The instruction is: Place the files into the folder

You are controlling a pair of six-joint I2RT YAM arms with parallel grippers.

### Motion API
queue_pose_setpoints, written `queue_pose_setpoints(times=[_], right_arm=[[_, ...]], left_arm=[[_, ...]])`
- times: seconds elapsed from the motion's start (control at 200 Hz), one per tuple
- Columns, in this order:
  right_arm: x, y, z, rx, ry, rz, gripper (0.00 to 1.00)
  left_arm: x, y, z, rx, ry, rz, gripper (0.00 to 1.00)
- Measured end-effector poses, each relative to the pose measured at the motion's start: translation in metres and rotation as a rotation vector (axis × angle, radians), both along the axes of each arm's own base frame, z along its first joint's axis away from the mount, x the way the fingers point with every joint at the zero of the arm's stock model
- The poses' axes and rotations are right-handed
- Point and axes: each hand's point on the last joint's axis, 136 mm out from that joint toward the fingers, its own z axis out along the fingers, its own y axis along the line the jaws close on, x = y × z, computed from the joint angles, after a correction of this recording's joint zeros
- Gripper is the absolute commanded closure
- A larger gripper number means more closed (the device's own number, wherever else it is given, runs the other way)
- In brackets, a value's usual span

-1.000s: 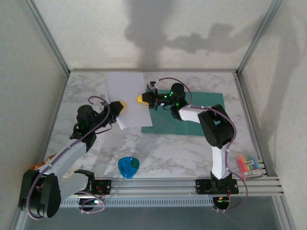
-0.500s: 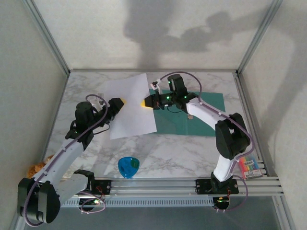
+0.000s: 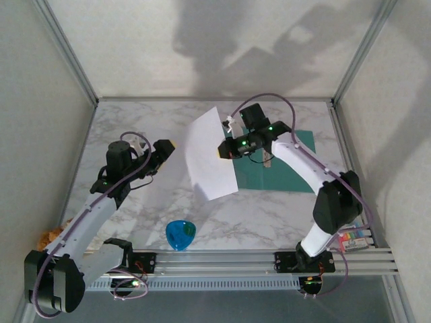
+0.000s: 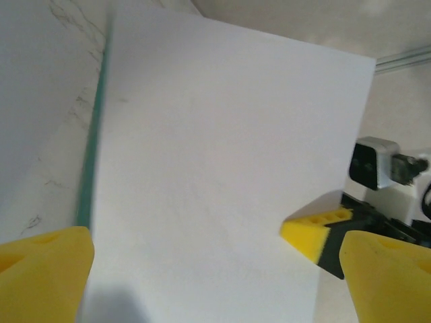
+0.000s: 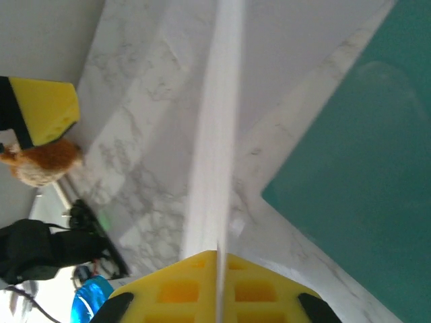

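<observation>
The files [image 3: 210,158] are plain white sheets, lifted off the marble and tilted, with their right edge pinched in my right gripper [image 3: 223,149], which is shut on them. In the right wrist view the files [image 5: 219,148] run edge-on away from the yellow pads of that gripper [image 5: 217,266]. The teal folder [image 3: 283,168] lies flat and open on the table behind and to the right of the sheets. My left gripper [image 3: 168,149] stands open to the left of the sheets, apart from them. In the left wrist view the files [image 4: 222,155] face its wide-apart fingers [image 4: 47,269].
A small blue cup [image 3: 180,234] sits near the front edge between the arm bases. A box of coloured markers [image 3: 350,232] lies at the front right. Something orange and fuzzy [image 3: 52,236] rests at the front left corner.
My left gripper has opened and let go of the sheets. My right gripper has swung the sheets toward the right, tilting them up.
</observation>
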Motion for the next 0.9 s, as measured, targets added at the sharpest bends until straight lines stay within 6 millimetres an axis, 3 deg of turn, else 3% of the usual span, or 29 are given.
queue_pose_setpoints(times=[0.295, 0.426, 0.566, 0.726, 0.901], right_arm=[[-0.019, -0.045, 0.066, -0.096, -0.182, -0.068, 1.0], [-0.022, -0.048, 0.09, -0.09, -0.219, -0.06, 1.0], [-0.021, -0.039, 0.11, -0.045, -0.238, -0.026, 1.0], [-0.012, -0.018, 0.115, 0.011, -0.211, 0.037, 1.0], [0.002, -0.007, 0.097, -0.006, -0.189, 0.085, 1.0]], left_arm=[[-0.003, -0.009, 0.002, 0.005, 0.006, -0.027, 0.09], [0.006, -0.013, 0.018, 0.015, -0.032, -0.038, 0.09], [0.029, -0.017, 0.029, 0.042, -0.058, -0.044, 0.1], [0.06, -0.024, 0.025, 0.082, -0.045, -0.062, 0.12], [0.075, -0.029, 0.014, 0.09, -0.009, -0.076, 0.12]])
